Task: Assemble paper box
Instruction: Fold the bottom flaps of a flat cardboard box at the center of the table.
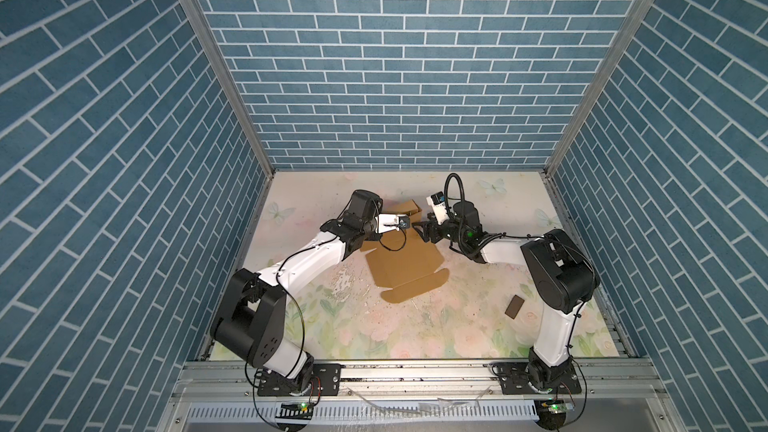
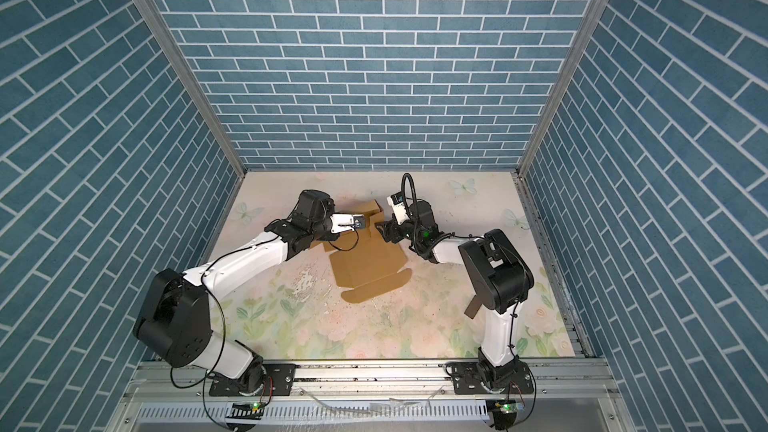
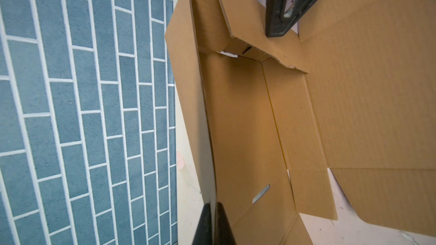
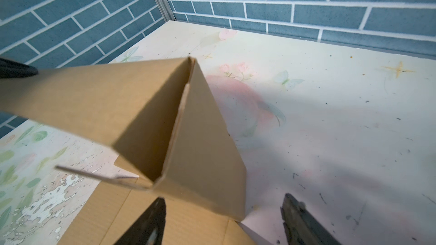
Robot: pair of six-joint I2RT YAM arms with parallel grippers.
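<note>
The paper box (image 1: 405,261) lay half-folded at the far middle of the table (image 1: 457,326). One raised wall was pinched by the left claw (image 3: 212,210). The right claw (image 4: 221,222) was spread wide around the adjoining flap. Left unsupported, that flap could fall flat.

Tan, unprinted paper box (image 1: 405,263): mostly flat die-cut sheet, far-end panels folded upright, rounded tab along near edge.

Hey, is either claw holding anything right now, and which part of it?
The left claw is shut on the box, pinching the edge of its raised wall. The right claw is open, holding nothing.
</note>
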